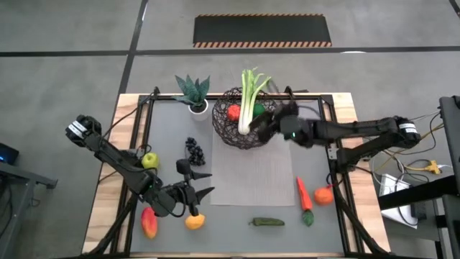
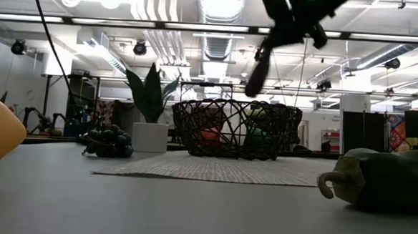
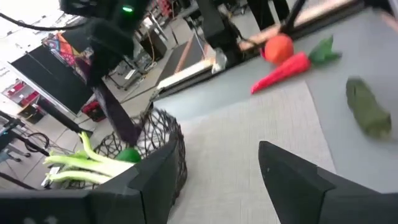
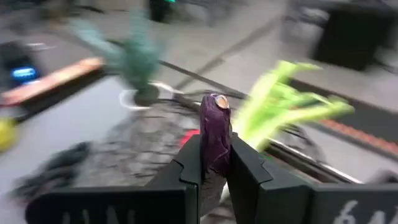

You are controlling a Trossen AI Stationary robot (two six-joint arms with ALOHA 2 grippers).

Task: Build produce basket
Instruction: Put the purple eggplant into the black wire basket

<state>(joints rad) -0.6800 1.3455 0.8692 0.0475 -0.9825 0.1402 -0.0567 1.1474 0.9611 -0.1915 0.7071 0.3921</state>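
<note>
The dark wire basket [image 1: 228, 133] stands at the table's far middle. In it a leek [image 1: 249, 101] lies beside a red fruit [image 1: 233, 112] and a green fruit [image 2: 257, 137]. My right gripper [image 1: 267, 126] hangs over the basket's right rim, shut on a purple eggplant [image 4: 215, 121]. My left gripper [image 1: 203, 183] stands open with nothing between its fingers at the near left, just beyond a yellow-orange fruit [image 1: 195, 221]. My right gripper pinches the purple eggplant between its two fingers [image 4: 245, 165] at the eggplant's middle [image 4: 216, 149]; one end reaches out past the fingertips. In the low view the eggplant [image 2: 258, 73] slants down below the gripper, lifted clear above the basket.
A green apple [image 1: 149, 160], dark grapes [image 1: 194, 150] and a red-orange fruit [image 1: 149, 223] lie on the left. A green pepper [image 1: 267, 222] lies near the front edge, and a carrot [image 1: 305, 196] and an orange [image 1: 323, 194] on the right. A potted plant [image 1: 192, 92] stands left of the basket.
</note>
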